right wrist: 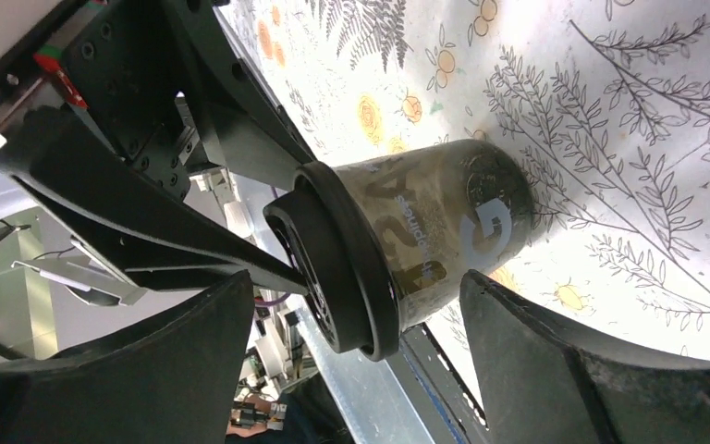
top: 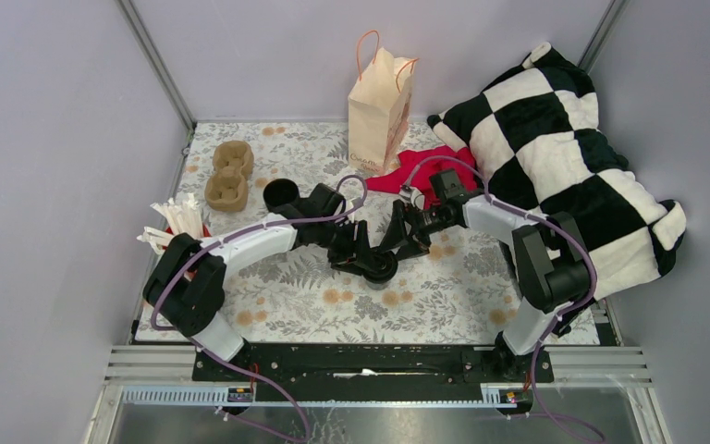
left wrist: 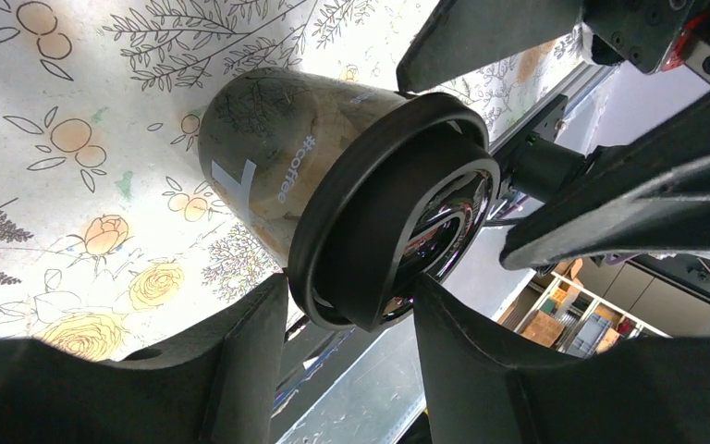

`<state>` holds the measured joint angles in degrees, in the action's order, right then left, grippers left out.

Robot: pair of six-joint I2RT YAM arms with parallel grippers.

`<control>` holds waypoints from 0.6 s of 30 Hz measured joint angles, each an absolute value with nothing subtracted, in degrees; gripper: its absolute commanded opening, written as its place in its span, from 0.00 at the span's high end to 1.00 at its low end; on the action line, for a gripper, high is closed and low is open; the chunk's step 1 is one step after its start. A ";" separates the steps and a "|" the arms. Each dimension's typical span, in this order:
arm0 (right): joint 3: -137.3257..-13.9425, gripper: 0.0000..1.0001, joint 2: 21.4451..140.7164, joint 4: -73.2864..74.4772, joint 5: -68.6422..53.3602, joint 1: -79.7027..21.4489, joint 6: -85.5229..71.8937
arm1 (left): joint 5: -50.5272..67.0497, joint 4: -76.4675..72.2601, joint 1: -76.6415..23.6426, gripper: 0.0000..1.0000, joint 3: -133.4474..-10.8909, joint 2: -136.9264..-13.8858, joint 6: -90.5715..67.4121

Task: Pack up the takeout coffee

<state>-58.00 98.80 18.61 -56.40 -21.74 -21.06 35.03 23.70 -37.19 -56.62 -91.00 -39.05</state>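
The takeout coffee [top: 378, 268] is a small dark cup with a black lid, standing mid-table between both arms. In the left wrist view the cup [left wrist: 268, 157] shows "#coffee" print. My left gripper [left wrist: 351, 296] is part open at the edge of the lid [left wrist: 379, 222], one finger on either side of the rim; from above this gripper [top: 362, 260] is at the cup's left. My right gripper [right wrist: 359, 282] is open, its fingers wide on either side of the cup [right wrist: 444, 222] without touching it, and it is at the cup's right in the top view [top: 394, 248].
A tan paper bag [top: 381, 109] stands at the back, with a red cloth [top: 425, 166] beside it. A checkered pillow [top: 564, 157] fills the right side. A cardboard cup tray [top: 229, 174], an open black cup [top: 280, 193] and a red cup of white straws [top: 174, 227] are on the left.
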 measured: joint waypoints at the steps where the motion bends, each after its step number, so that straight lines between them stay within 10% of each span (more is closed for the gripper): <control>1: -58.61 0.16 99.15 18.72 -56.40 -21.71 -20.78 | 35.11 23.79 -37.19 0.46 -56.66 -91.07 -39.03; 9: -56.49 0.34 103.81 15.84 -58.54 -21.21 -21.80 | 35.92 23.83 -36.86 0.48 -56.86 -91.72 -39.07; 18: -53.10 0.29 104.03 9.30 -60.88 -20.51 -26.59 | 39.40 19.07 -35.68 0.50 -53.89 -92.42 -40.14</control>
